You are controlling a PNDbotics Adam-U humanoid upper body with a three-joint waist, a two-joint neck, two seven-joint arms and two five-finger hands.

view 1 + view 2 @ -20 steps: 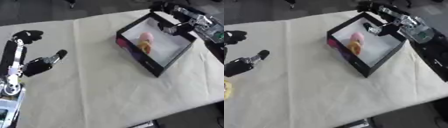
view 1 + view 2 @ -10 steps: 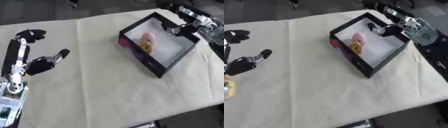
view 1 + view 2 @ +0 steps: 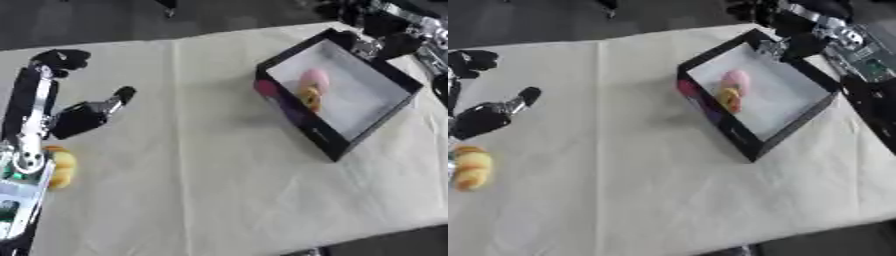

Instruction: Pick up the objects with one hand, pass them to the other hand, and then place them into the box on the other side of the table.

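Box (image 3: 372, 132), black-walled with a pale floor, sits on the far right part of the table (image 3: 219, 190), turned askew so that one corner points toward the near side. Inside it, against the left wall, lie a pink rounded object (image 3: 314, 79) and, just near of it and touching, an orange-yellow object (image 3: 309, 97); what they are cannot be made out. A reddish-purple patch (image 3: 265, 88) shows on the outside of the box's left wall near its far-left corner.

A cream cloth covers the table, with faint creases running across it.

Over the far right corner of the box hangs the right hand (image 3: 794, 45), dark and mixed with silver parts of the arm that comes in from the upper right. It is above the box rim rather than down on the floor of the box; whether its fingers are spread or curled cannot be told, and nothing can be seen in it.

At the left side, the left hand (image 3: 79, 119) is above the cloth, well apart from the box. Its fingers look relaxed and apart, with one digit (image 3: 120, 95) sticking out up and to the right, and it holds nothing. The silver forearm runs down the left edge of the view.

Near the left edge, nearer than the left hand, a yellow-orange lumpy object (image 3: 472, 168) lies on the cloth, just beside the arm's base and apart from the hand.
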